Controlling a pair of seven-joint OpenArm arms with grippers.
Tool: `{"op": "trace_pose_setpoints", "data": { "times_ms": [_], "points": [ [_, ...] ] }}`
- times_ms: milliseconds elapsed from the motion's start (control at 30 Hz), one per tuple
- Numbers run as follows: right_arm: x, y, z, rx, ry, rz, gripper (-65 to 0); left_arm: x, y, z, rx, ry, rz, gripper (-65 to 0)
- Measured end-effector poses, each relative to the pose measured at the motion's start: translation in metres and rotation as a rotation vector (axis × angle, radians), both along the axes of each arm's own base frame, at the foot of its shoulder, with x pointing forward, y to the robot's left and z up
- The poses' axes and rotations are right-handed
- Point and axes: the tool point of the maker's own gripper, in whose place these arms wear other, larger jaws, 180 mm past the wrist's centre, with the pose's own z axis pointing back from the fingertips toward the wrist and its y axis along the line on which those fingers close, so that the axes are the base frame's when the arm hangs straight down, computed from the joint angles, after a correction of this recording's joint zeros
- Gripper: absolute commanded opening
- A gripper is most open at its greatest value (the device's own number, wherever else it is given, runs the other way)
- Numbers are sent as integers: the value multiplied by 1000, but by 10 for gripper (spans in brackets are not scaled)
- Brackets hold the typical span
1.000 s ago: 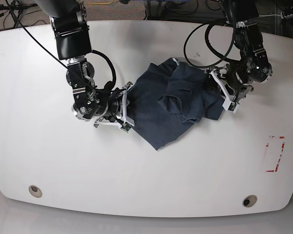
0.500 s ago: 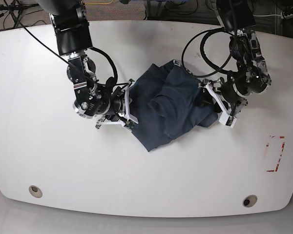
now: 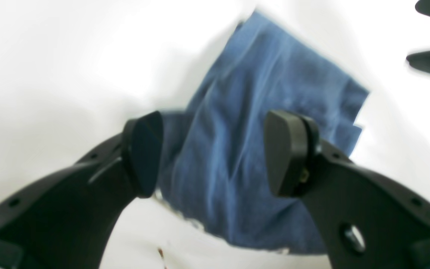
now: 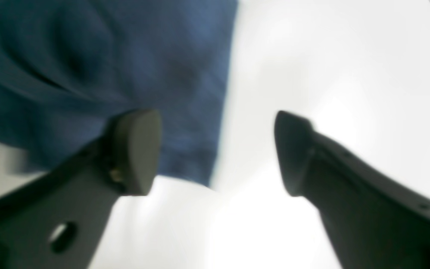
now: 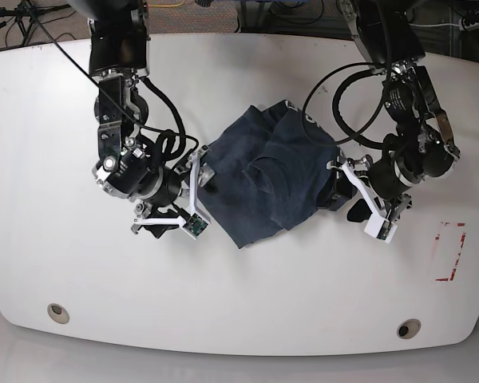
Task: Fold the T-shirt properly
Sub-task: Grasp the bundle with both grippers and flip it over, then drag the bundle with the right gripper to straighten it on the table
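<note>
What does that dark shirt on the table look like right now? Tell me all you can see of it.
The T-shirt is dark navy, soft heathered cloth, lying crumpled in a rough, uneven fold with layers bunched on top, near the middle of the white table. A small white mark shows at its far edge. Both end effectors sit open beside it, one at each side; neither grips it.

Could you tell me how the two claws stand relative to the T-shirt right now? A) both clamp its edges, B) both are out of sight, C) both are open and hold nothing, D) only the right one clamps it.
C: the left claw and right claw each show spread fingers with nothing pinched, while the T-shirt lies bunched on the table.
</note>
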Motion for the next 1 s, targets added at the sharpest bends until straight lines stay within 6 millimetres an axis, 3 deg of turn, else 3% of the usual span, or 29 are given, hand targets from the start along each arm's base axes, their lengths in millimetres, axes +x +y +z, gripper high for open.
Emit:
{"op": "trace_pose_setpoints", "data": {
  "times_ms": [167, 267, 500, 633, 733, 1000],
  "points": [
    [-17, 36, -1, 166, 59, 64, -92, 1, 23, 14, 78, -43, 5, -253],
    [-24, 53, -5, 245, 106, 88, -97, 0, 52, 16, 121, -43, 59, -253],
    [-27, 73, -22, 358, 210, 97, -95, -5, 117, 28, 178, -56, 206, -253],
    [-24, 79, -34, 376, 242, 81, -95, -14, 144, 29, 213, -50, 258, -253],
    [-21, 86, -38, 435, 260, 81, -95, -21, 156, 27, 234, -32, 282, -253],
    [-26, 91, -72, 484, 360, 32, -97, -28, 171, 28, 261, -27, 299, -253]
  ]
}}
